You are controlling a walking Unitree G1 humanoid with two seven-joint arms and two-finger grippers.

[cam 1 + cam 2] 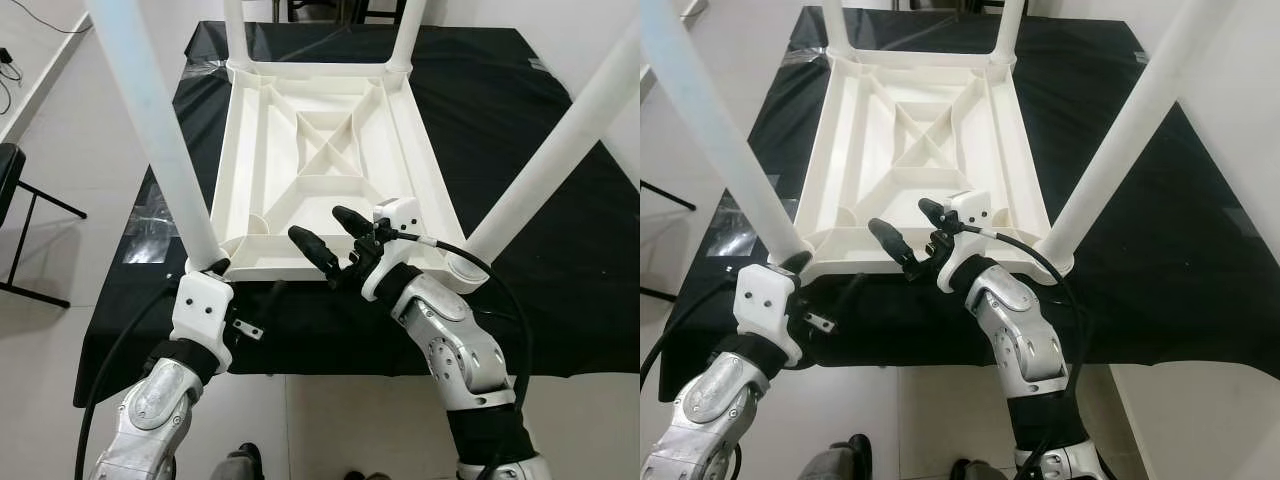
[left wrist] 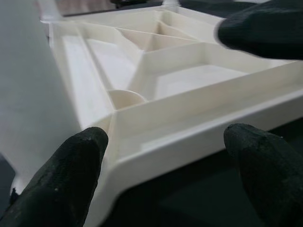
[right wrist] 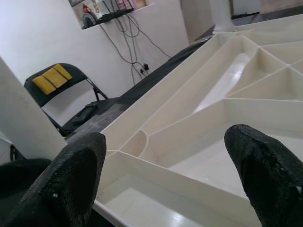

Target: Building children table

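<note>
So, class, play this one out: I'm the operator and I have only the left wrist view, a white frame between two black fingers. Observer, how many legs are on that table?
Observer: Four. The upturned table has a white leg at each corner, pointing up.
Operator: Where exactly is my gripper?
Observer: The left gripper is open at the base of the near-left leg, by the table's corner.
Operator: And the other arm?
Observer: The right gripper is open over the table's near edge, between the two near legs.
Operator: What is the table lying on?
Observer: A black cloth spread over the surface beneath it.
</note>
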